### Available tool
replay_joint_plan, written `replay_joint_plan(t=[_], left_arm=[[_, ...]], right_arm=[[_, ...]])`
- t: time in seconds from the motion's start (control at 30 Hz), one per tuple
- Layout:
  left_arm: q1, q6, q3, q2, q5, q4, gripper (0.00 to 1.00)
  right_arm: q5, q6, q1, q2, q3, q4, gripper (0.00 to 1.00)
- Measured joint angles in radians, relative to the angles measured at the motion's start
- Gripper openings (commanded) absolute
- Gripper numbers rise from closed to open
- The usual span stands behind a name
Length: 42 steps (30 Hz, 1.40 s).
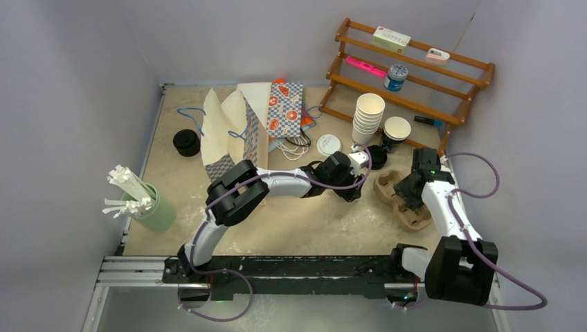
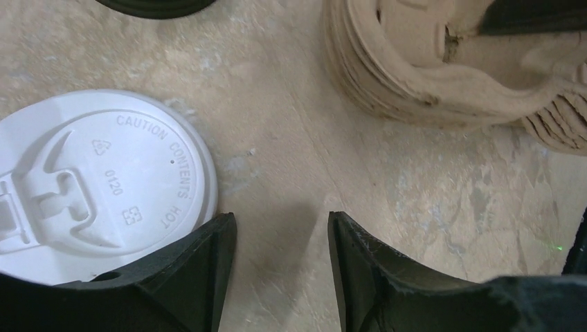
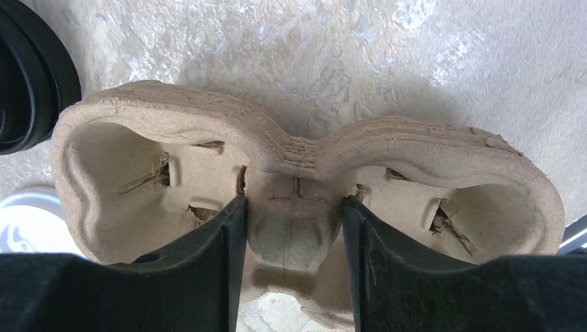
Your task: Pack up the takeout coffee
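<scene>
The left hand (image 2: 280,218) hung open above the mottled beige counter (image 2: 311,173), white round plastic lid (image 2: 104,180) beside it; the right hand (image 3: 294,204) gripped the brown pulp carrier (image 3: 304,149).

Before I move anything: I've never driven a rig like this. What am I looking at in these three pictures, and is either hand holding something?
Two white robot arms are bolted at the table's near edge. The wide picture looks down from above and behind them; the other two come from cameras on each wrist. The left hand is open and empty over bare table, beside a white lid. The right hand appears to pinch the middle post of the stacked cup carriers. Also on the table: patterned paper bags, stacked white cups, and a green cup of white sticks.
</scene>
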Motion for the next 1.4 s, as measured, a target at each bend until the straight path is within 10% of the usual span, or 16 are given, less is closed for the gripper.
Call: replay_joint_plan(t=[0.6, 0.83, 1.23, 1.4], left_arm=[[0.07, -0.029, 0.057, 0.033, 0.017, 0.008, 0.56], [0.072, -0.039, 0.032, -0.103, -0.024, -0.161, 0.58], [0.099, -0.085, -0.182, -0.413, -0.017, -0.219, 0.52], [0.135, -0.094, -0.308, -0.523, -0.014, -0.209, 0.48]], right_arm=[[-0.107, -0.13, 0.173, 0.019, 0.024, -0.012, 0.56], [-0.159, -0.179, 0.226, 0.017, 0.024, 0.014, 0.81], [-0.195, -0.211, 0.408, 0.045, 0.04, 0.058, 0.69], [-0.268, -0.245, 0.486, 0.061, 0.06, 0.085, 0.88]])
